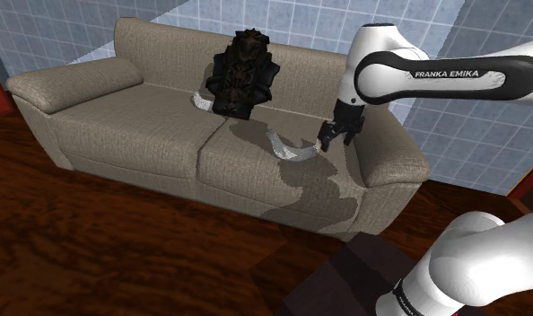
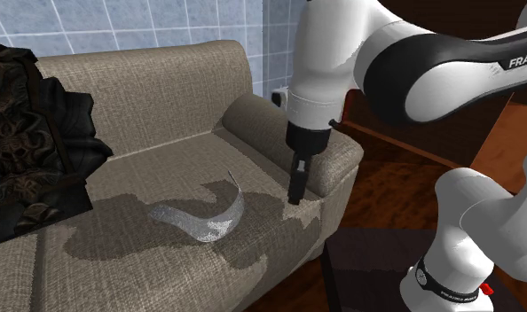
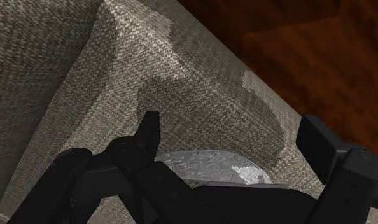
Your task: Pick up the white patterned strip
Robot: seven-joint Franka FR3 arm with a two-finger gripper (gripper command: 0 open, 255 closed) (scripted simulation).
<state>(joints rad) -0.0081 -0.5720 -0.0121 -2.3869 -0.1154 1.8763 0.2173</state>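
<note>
Plainly, the work surface is a beige woven sofa [image 1: 130, 135] standing on a dark wooden floor [image 1: 94, 242], with a pale blue tiled wall [image 1: 58, 27] across the top of the shoulder view. A crumpled black patterned bundle [image 1: 240, 72] leans against the backrest at upper centre of that frame. Dark shadow patches spread over the seat cushion at centre right. The robot's dark stand [image 1: 345, 278] sits at the lower right.

The white patterned strip [image 1: 287, 148] lies on the seat cushion just right of the shoulder view's centre, below and right of the black bundle and close to the sofa's armrest [image 1: 390, 153]. It is a thin greyish-white band with a fine raised-looking pattern, bent into an arc. In the second exterior view, one end curls up off the cushion at the frame's centre.

The hand [image 1: 335, 136] hangs over the cushion between the strip and the armrest, pointing downward. Its black fingers [image 3: 148, 130] stand well apart in the wrist view, so it is released and grasps nothing. There the strip shows between them, low near their bases and partly hidden by the hand's body. In the second exterior view, bare cushion shows between the hand and the strip's raised end.
</note>
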